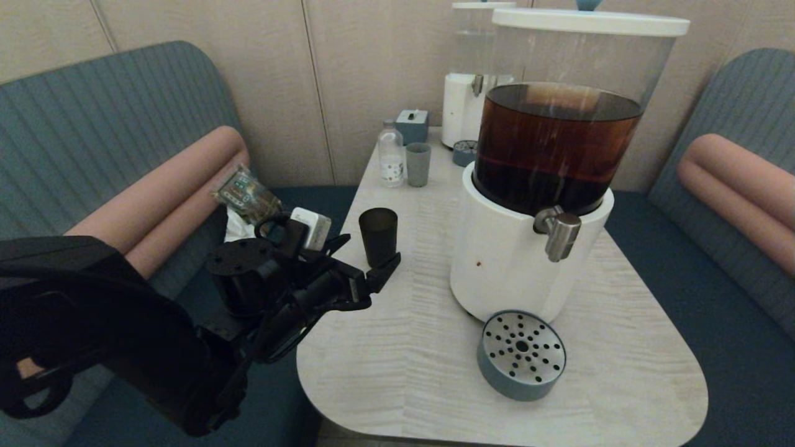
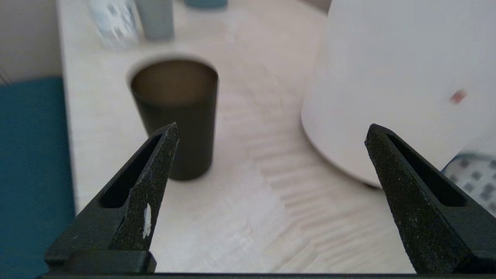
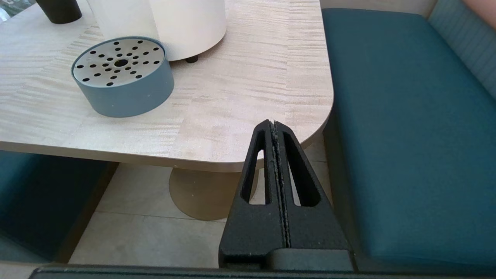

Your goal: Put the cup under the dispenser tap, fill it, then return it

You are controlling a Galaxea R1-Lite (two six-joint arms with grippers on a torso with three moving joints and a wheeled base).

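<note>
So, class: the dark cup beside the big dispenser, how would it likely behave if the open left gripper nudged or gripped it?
The cup looks empty, so probably light. It is tall and tapers to a narrow base, so a high nudge from the left gripper might tip it. Its matte wall should give the fingers decent grip.

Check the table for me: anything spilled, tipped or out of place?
No spill, nothing tipped. The drip tray sits in front of the dispenser, about under the tap. A small reddish spot marks the dispenser's white base.
</note>
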